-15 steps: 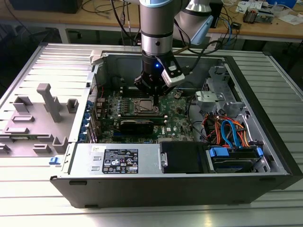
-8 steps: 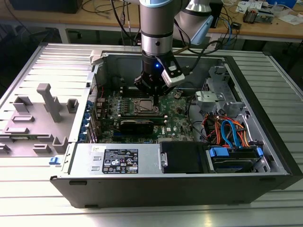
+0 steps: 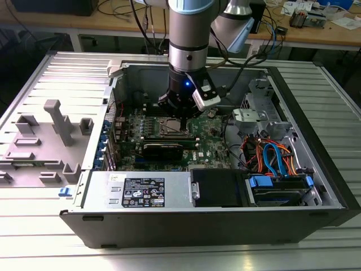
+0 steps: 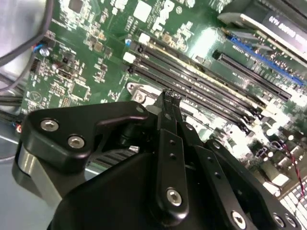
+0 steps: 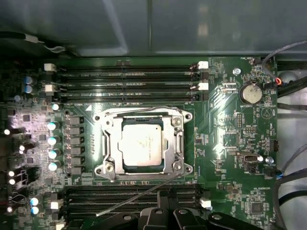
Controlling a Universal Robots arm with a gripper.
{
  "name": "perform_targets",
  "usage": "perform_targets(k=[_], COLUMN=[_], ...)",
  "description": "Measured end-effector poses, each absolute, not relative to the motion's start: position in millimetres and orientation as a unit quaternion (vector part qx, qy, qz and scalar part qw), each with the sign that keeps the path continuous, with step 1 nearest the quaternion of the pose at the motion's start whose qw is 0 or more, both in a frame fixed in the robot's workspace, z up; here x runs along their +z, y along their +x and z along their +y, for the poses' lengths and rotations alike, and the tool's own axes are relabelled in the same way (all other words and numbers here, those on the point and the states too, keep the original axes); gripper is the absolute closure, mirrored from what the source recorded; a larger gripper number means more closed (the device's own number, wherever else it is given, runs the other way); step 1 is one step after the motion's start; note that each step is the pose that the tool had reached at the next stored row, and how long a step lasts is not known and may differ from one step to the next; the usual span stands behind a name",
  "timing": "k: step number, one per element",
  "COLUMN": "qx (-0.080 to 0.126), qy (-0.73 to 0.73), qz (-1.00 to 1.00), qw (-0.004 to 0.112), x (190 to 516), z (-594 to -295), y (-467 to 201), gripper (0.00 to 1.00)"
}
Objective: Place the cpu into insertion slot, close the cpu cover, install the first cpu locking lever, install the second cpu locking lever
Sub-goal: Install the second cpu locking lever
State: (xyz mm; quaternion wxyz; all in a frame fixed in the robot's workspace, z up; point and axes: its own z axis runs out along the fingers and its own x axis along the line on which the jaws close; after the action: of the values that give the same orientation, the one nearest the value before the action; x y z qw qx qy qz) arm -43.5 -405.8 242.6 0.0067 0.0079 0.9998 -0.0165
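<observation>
Gripper (image 4: 169, 96) body is closest to the lens in the second wrist view: black linkage, fingers (image 4: 171, 139) pressed together to a narrow tip, nothing between them. Tip sits just over the long black memory slots (image 4: 201, 81), next to a silver corner of the socket hardware.

First wrist view, looking straight down: one cpu (image 5: 140, 144), dull silver top, seated flat in the insertion slot (image 5: 144, 143). One cpu cover (image 5: 111, 143) is down around it, the chip showing through its square window. The gripper's black parts (image 5: 165, 215) are at the frame edge, over the memory slot bank on that side, just beside the socket and not touching the chip or cover.

Levers: two thin wire levers. One (image 5: 144, 111) runs along the socket edge on the far side from the gripper and looks tucked close to the frame. The other (image 5: 144, 191) lies at a slant across the memory slots on the gripper's side, swung out from the socket, not latched. Can't tell whether the fingertips touch it.

Memory slots: two banks flanking the socket, four slots in the far one; near bank partly hidden.

Exterior view: one arm (image 3: 189, 45) reaching down into the open computer case (image 3: 316, 186), gripper (image 3: 179, 116) low over the socket (image 3: 171, 127) on the green motherboard (image 3: 211, 147).
</observation>
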Motion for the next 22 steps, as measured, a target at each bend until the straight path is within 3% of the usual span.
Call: perform_targets(k=[17,22], qx=[-0.011,0.000], qy=[0.008,0.008], qz=[1.000,1.000], qw=[0.005,-0.005], x=[241.7,241.5], z=[-406.9,-408.5], y=[-48.5,-49.0], gripper=[0.89,0.89])
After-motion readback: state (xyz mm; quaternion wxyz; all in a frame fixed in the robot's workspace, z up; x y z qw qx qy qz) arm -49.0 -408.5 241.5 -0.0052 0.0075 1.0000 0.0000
